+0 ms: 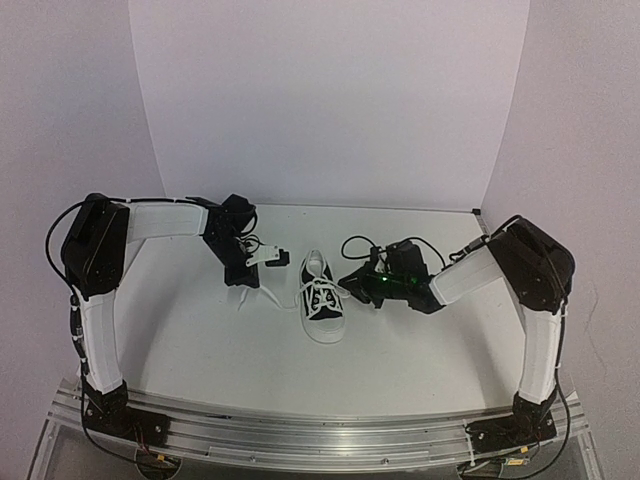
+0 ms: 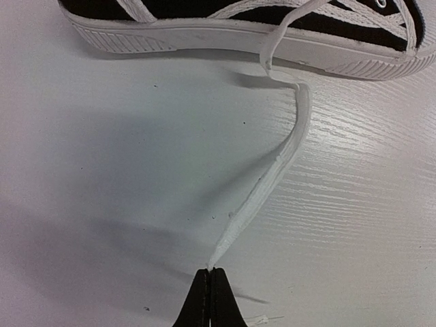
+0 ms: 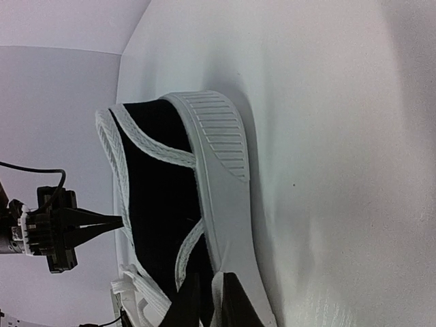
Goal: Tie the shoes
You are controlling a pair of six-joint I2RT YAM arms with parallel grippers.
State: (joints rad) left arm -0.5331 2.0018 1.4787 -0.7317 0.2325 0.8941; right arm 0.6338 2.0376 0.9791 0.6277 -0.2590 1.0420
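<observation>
A small black sneaker (image 1: pixel 321 300) with white toe cap and sole lies mid-table, toe towards the near edge. My left gripper (image 1: pixel 248 290) is left of it, pointing down, and its fingertips (image 2: pixel 210 272) are shut on the end of the shoe's left white lace (image 2: pixel 286 150). That lace runs slack over the table to the shoe's side (image 2: pixel 238 27). My right gripper (image 1: pixel 350 285) is against the shoe's right side (image 3: pixel 163 197). Its fingers (image 3: pixel 185 303) are closing on a white lace strip (image 3: pixel 218 300) beside the sole.
White table (image 1: pixel 400 350) with white walls behind and at both sides. The left gripper (image 3: pixel 68 228) shows beyond the shoe in the right wrist view. Cables hang on both arms. A metal rail (image 1: pixel 320 425) runs along the near edge.
</observation>
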